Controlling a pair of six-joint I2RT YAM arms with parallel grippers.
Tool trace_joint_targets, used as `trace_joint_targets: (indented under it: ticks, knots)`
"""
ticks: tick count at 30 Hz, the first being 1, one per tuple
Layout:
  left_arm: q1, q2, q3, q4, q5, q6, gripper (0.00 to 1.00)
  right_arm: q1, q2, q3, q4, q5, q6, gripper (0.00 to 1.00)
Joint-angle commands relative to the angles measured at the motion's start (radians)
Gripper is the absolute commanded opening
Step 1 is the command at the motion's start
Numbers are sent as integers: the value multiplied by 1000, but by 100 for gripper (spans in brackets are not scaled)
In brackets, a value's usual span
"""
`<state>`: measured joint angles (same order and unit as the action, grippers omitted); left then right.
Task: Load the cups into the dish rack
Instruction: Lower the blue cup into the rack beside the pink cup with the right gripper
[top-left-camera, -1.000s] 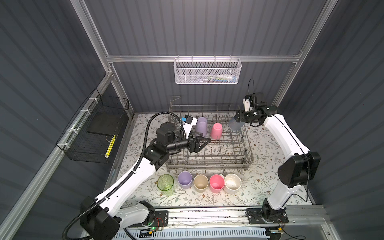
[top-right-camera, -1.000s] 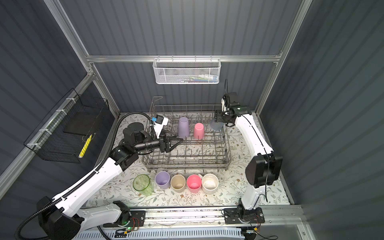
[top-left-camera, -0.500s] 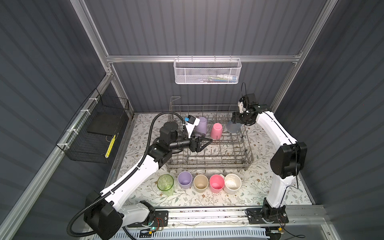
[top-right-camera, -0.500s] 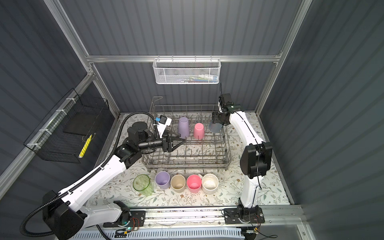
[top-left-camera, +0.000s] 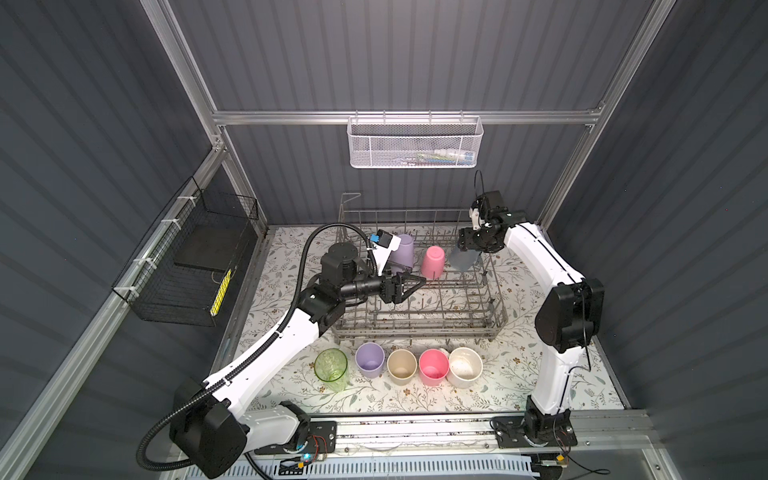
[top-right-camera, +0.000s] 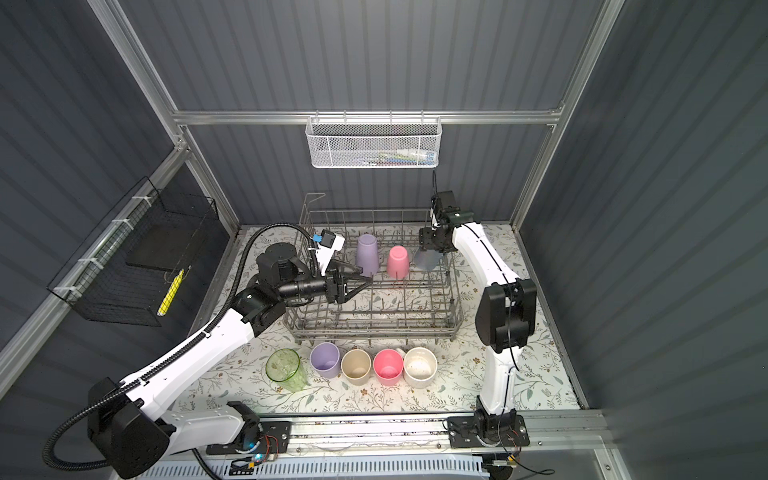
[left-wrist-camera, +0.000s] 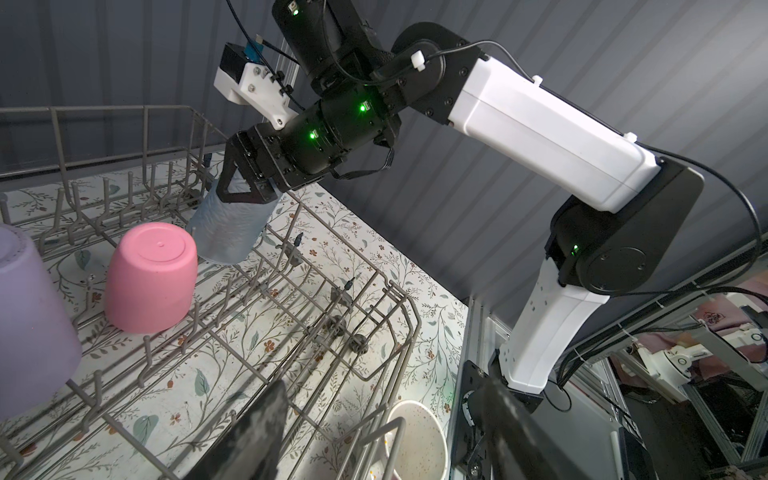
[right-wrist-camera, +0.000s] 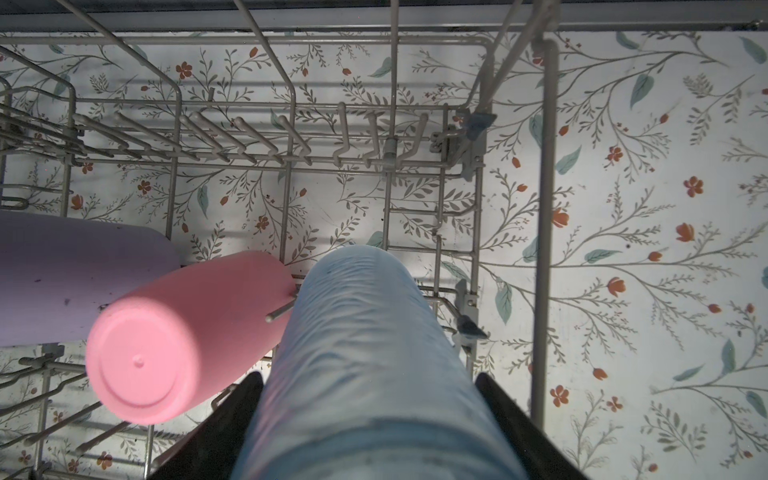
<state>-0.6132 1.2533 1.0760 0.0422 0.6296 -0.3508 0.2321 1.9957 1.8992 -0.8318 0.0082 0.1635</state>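
In a top view the left gripper (top-left-camera: 411, 286) hovers empty over the dish rack (top-left-camera: 415, 332), jaws apart. In the left wrist view the right gripper (left-wrist-camera: 245, 199) clamps the blue cup (left-wrist-camera: 226, 237) mouth-down, likely for draining, at the rack's back row. In the right wrist view that cup sits just beside the pink cup (right-wrist-camera: 166, 345), filling the row in order.

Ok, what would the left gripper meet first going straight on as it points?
Likely the opposite wire wall of the dish rack; the left gripper aims across the rack, apparently just missing the upturned pink cup. Depth is unclear.

Grey wire rack (top-left-camera: 415, 330): lilac cup (top-left-camera: 402, 251), pink cup (top-left-camera: 433, 261), blue cup (top-left-camera: 464, 259) upside down, back row. Five upright cups (top-left-camera: 402, 370) in row before rack.
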Motion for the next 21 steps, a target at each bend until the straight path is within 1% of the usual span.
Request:
trace_joint_targets:
  ticks: [1, 14, 17, 21]
  knots:
    - [6, 5, 7, 12, 23, -5, 73, 9, 28, 37, -1, 14, -9, 16]
    - [6, 8, 5, 3, 22, 6, 73, 15, 102, 91, -14, 37, 1, 24]
    - [6, 11, 5, 4, 21, 6, 73, 16, 106, 93, -12, 41, 6, 30]
    - [6, 15, 6, -1, 21, 12, 73, 18, 108, 98, -8, 50, 9, 40]
